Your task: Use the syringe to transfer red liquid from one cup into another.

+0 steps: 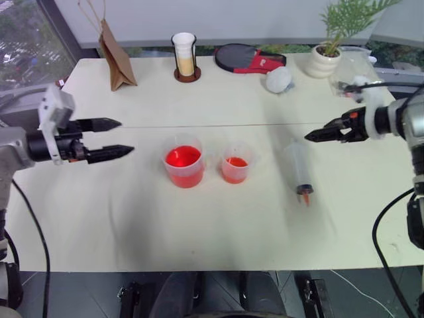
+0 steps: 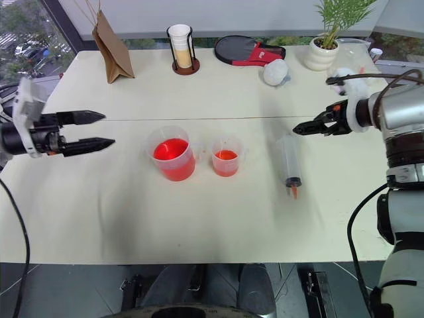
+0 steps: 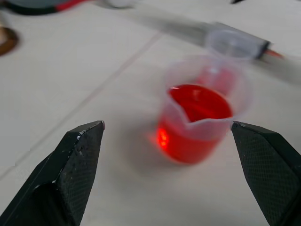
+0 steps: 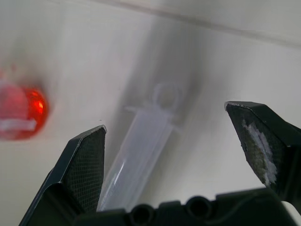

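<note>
Paper bag (image 1: 117, 58), cup holder (image 1: 185, 58), paddle case (image 1: 248, 58), plant (image 1: 324, 56) line the table's far edge.

You face a pale bench (image 1: 218, 232) under even daylight; windows (image 1: 20, 40) run along its far and left sides, dark floor (image 1: 79, 291) near.

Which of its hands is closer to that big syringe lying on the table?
Right. The right hand hovers just above the syringe; the left hand is to the left of both cups.
</note>
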### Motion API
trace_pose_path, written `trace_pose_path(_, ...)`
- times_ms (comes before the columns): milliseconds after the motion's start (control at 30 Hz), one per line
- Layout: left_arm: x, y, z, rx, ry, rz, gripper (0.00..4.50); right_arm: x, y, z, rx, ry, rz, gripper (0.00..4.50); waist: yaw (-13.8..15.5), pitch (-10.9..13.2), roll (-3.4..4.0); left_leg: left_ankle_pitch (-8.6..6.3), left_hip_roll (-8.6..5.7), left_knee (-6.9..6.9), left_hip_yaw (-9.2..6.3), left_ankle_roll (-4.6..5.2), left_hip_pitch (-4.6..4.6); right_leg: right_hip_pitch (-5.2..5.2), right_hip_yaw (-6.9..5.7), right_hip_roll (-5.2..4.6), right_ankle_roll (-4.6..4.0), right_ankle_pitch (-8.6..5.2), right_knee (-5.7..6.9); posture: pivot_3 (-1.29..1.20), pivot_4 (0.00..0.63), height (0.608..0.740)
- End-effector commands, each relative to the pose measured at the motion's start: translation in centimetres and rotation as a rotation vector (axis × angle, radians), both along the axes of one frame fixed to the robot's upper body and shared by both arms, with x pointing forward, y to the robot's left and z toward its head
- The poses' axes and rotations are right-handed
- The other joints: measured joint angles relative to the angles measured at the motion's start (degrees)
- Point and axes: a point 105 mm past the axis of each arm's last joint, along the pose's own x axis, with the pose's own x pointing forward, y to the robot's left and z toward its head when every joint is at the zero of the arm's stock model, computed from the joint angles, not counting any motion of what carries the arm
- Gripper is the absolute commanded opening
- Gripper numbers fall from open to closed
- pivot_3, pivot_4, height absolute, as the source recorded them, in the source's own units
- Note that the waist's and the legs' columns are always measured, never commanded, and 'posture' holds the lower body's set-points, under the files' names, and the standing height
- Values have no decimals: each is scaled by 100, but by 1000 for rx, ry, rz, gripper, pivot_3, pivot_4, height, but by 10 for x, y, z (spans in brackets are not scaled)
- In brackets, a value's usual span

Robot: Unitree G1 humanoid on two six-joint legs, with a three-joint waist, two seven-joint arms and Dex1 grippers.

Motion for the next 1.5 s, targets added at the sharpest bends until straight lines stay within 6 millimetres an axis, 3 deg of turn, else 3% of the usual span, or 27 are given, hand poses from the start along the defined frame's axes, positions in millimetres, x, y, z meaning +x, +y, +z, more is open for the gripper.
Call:
trace_pose_path(33, -20, -28, 13, 44, -66, -133, 4433, 1, 3, -5, -39, 19, -20, 4500, -7, 0, 0, 0, -1, 0, 0, 0, 0, 0, 4, 0, 0, 0, 0, 0, 150, 739)
trace_pose_path(167, -27, -42, 23, -39, -81, -168, 4433, 6, 15, -18, -4, 55, -60, 4500, -37, 0, 1, 2, 2, -1, 0, -3, 0, -1, 5, 2, 0, 0, 0, 0, 150, 739)
trace_pose_path(500, -26, -41, 4, -68, -58, -107, 4433, -10, 52, -49, 70, 188, -82, 4500, 22, -1, -2, 5, 0, 9, -8, -6, 1, 7, 5, 4, 0, 0, 3, 0, 150, 739)
trace_pose_path(633, -25, -41, -1, -70, -54, -100, 4500, -8, 50, -56, 38, 181, -114, 3262, 8, -2, -2, 5, -1, 11, -8, -5, 1, 8, 6, 4, 0, 0, 4, 0, 150, 739)
trace_pose_path(767, -20, -40, 1, -75, -63, -87, 4500, -13, 54, -58, 25, 186, -97, 1494, 10, -2, -3, 5, -1, 10, -8, -6, 1, 7, 5, 4, 0, 0, 3, 0, 150, 739)
trace_pose_path(900, -11, -35, 1, -66, -83, -64, 4500, -14, 54, -56, 36, 152, -93, 1363, 19, -4, -6, 5, -1, 11, -9, -5, 1, 9, 4, 5, 0, 0, 4, 0, 150, 739)
trace_pose_path(1000, -1, -24, 4, -59, -100, -25, 4500, 1, 58, -19, 107, -23, -59, 1363, 7, -4, -6, 5, -2, 11, -8, -5, 1, 9, 1, 5, 0, 0, 4, 0, 150, 739)
trace_pose_path(1067, 10, -11, 16, -78, -132, 21, 4500, 15, 73, 53, 250, -331, 59, 1363, -8, 1, -2, 5, -2, 11, -5, -5, 1, 6, 0, 5, 0, 0, 6, 0, 150, 739)
trace_pose_path(1133, 18, -1, 29, -108, -160, 52, 4500, 8, 89, 122, 328, -653, 219, 1363, -36, 5, 4, 7, 0, 8, 4, -6, -1, -4, 1, 6, 0, 0, 9, 0, 150, 739)
trace_pose_path(1200, 25, 6, 35, -110, -179, 77, 4500, -8, 110, 165, 424, -833, 371, 1363, -36, 4, 4, 8, 2, -2, 5, -9, -2, -12, 0, 8, 1, 0, 14, 0, 150, 739)
trace_pose_path(1300, 34, 14, 38, -93, -190, 107, 4500, -19, 150, 193, 635, -883, 507, 1363, -77, -7, -15, 8, 11, -10, 4, -9, 4, -10, -1, 16, 1, 0, 12, 0, 150, 739)
trace_pose_path(1367, 38, 17, 39, -95, -191, 115, 4500, -23, 177, 201, 750, -935, 549, 1363, -133, -18, -35, 8, 14, -10, 1, -9, 17, 9, -1, 21, 1, 1, 11, 0, 150, 739)
trace_pose_path(1500, 40, 22, 35, -56, -182, 137, 4500, -35, 228, 174, 898, -907, 663, 1363, -152, -16, -38, 8, 10, 0, -5, -9, 21, 15, 2, 18, 0, 1, 14, 0, 150, 739)
